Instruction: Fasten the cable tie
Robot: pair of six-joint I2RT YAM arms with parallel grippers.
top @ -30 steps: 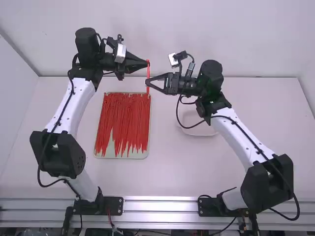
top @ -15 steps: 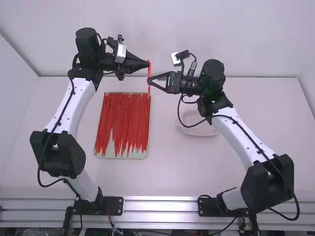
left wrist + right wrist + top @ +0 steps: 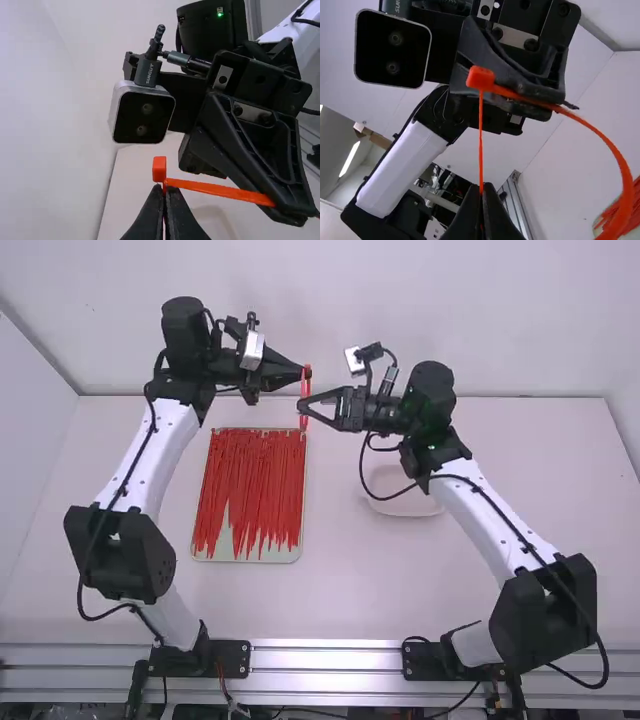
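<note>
We hold the tie [image 3: 306, 388] in the air above the far right corner of the tray [image 3: 250, 557]. Our left gripper [image 3: 300, 371] pinches it beside the head [image 3: 159, 169]. The right gripper [image 3: 302, 411] pinches the tail [image 3: 480, 150], which runs straight to the head. Threaded or not, we cannot tell.

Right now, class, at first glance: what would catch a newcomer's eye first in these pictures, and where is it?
First, the bright red cable tie, held in the air above the far side of the table and bent into a curve, with the left gripper and the right gripper both shut on it, tip to tip. Next, the tray below, by the left arm, covered with loose red ties.
</note>
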